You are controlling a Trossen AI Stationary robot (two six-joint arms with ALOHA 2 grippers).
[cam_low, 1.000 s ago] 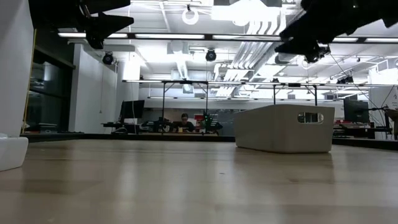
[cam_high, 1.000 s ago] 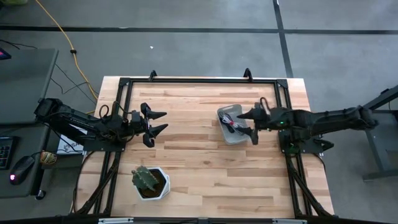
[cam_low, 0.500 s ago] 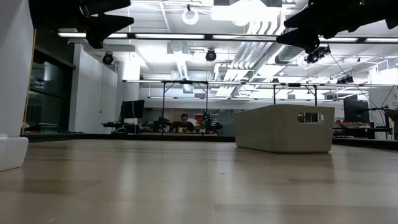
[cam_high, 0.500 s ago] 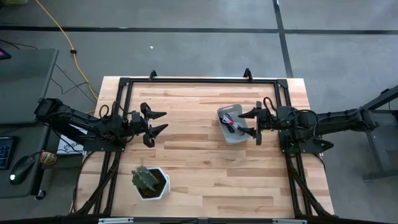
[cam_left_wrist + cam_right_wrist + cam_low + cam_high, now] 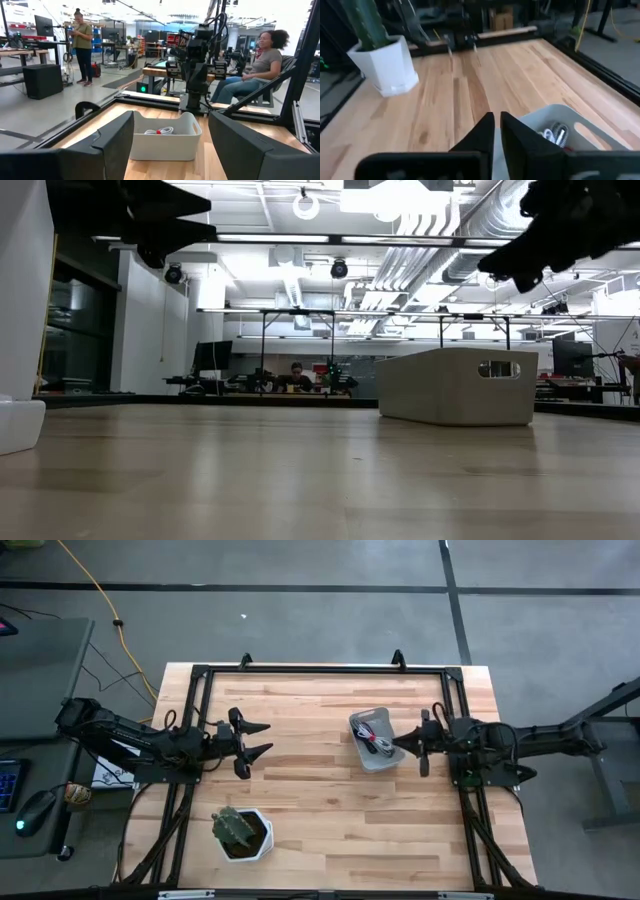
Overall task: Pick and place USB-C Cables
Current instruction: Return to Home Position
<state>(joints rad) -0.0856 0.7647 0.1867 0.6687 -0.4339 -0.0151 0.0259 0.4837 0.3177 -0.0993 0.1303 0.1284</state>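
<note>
**Now: cables binned, both grippers empty**

USB-C cables (image 5: pixel 373 738) lie tangled in grey bin (image 5: pixel 386 763) on wooden table (image 5: pixel 320 800). Likely light, limp, slick: pinch mid-bundle. Right gripper (image 5: pixel 400 740) just beside bin, fingers pressed together; left gripper (image 5: pixel 256 738) well apart, fingers spread. Potted cactus (image 5: pixel 236 827) near table's edge. Open lab beyond, seated person (image 5: pixel 262 57).

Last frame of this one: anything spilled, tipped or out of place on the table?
Nothing stands out. The USB-C cables lie inside the grey bin, which sits upright; the potted cactus stands upright too. No cable lies on the table.
</note>
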